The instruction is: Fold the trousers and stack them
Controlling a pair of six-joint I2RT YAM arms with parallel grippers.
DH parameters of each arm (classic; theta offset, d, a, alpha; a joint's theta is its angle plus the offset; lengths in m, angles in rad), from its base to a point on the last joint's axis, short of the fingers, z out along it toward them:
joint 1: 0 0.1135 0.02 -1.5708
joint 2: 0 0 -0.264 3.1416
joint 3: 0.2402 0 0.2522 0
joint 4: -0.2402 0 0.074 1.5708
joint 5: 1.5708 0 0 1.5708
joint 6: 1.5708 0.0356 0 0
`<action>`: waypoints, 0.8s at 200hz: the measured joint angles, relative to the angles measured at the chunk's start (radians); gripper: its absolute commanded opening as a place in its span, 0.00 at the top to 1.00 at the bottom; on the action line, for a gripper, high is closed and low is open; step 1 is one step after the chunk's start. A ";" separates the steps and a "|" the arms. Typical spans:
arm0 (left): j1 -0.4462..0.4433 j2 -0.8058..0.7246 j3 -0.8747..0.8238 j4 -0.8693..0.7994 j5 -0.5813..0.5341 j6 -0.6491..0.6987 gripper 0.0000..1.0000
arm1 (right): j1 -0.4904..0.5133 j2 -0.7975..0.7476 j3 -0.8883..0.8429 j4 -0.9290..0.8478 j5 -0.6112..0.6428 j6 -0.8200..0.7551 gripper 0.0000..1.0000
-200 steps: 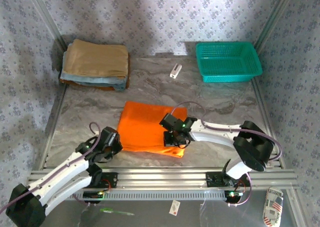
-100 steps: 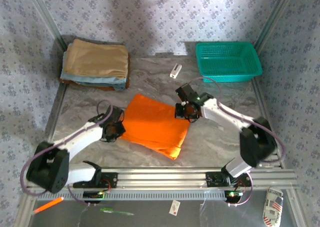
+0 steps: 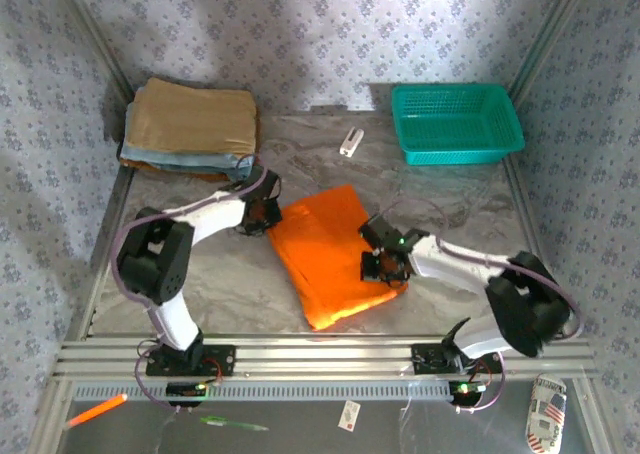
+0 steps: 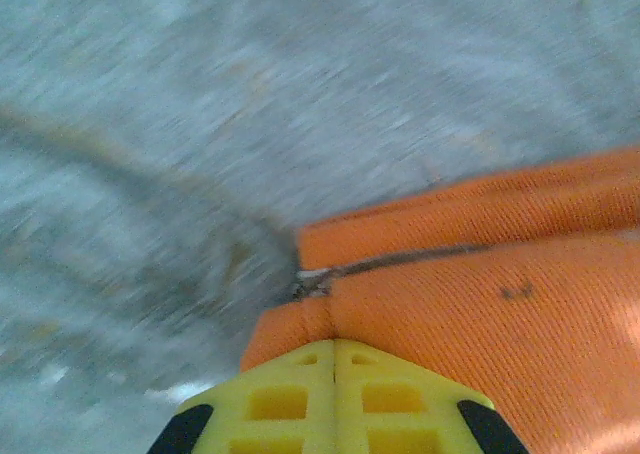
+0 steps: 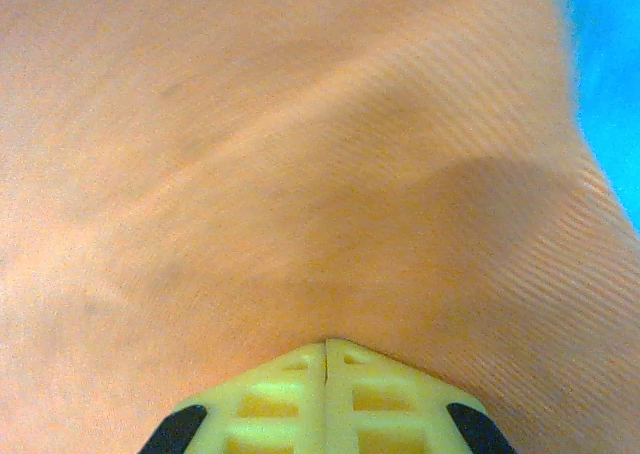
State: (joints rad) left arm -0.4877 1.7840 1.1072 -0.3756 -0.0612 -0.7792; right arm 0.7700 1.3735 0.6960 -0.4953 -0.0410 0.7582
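Fingers together, left claw (image 4: 334, 344) and right claw (image 5: 327, 345) should press evenly, turning the trousers (image 3: 330, 254) on the counter to straighten them.

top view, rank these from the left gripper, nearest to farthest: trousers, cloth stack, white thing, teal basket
From the left gripper:
1. trousers, right at its tips
2. folded cloth stack, far left
3. small white object, far middle
4. teal basket, far right
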 measured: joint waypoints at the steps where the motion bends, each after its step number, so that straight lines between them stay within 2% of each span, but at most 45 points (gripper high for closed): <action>1: -0.001 0.003 0.004 0.001 0.000 0.002 1.00 | 0.005 -0.003 -0.003 0.000 0.000 0.002 1.00; 19: -0.019 0.064 0.093 0.018 0.000 0.027 1.00 | 0.109 -0.078 -0.055 0.000 -0.005 0.092 1.00; 35: -0.027 0.100 0.167 0.019 0.001 0.056 1.00 | 0.139 -0.122 -0.077 -0.003 -0.012 0.144 1.00; 42: -0.028 0.103 0.192 0.019 0.001 0.071 0.89 | 0.140 -0.138 -0.078 -0.011 -0.011 0.158 1.00; 60: -0.028 0.067 0.225 0.001 0.005 0.120 0.48 | 0.141 -0.185 -0.061 -0.058 0.009 0.179 1.00; 69: -0.030 0.022 0.218 -0.018 0.008 0.136 0.37 | 0.143 -0.211 -0.044 -0.089 0.026 0.181 1.00; 82: -0.039 -0.096 0.174 -0.057 0.005 0.154 0.36 | 0.148 -0.248 -0.016 -0.125 0.051 0.182 1.00; 99: -0.098 -0.301 0.096 -0.137 -0.043 0.154 0.42 | 0.166 -0.279 0.007 -0.143 0.084 0.185 1.00; 112: -0.230 -0.478 0.014 -0.189 -0.101 0.118 0.49 | 0.192 -0.283 0.010 -0.142 0.106 0.189 1.00; 132: -0.545 -0.659 -0.129 -0.269 -0.167 -0.013 0.60 | 0.238 -0.266 0.006 -0.130 0.137 0.197 1.00; 143: -0.706 -0.692 -0.196 -0.319 -0.208 -0.124 0.63 | 0.260 -0.249 -0.002 -0.111 0.151 0.201 1.00; 160: -0.894 -0.652 -0.253 -0.381 -0.271 -0.272 0.63 | 0.286 -0.217 -0.016 -0.073 0.170 0.208 1.00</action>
State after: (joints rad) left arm -1.3819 1.1320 0.8547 -0.7570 -0.3325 -1.0512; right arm 1.0565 1.1568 0.6804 -0.5682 0.1287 0.9657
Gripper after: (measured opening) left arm 0.373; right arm 0.052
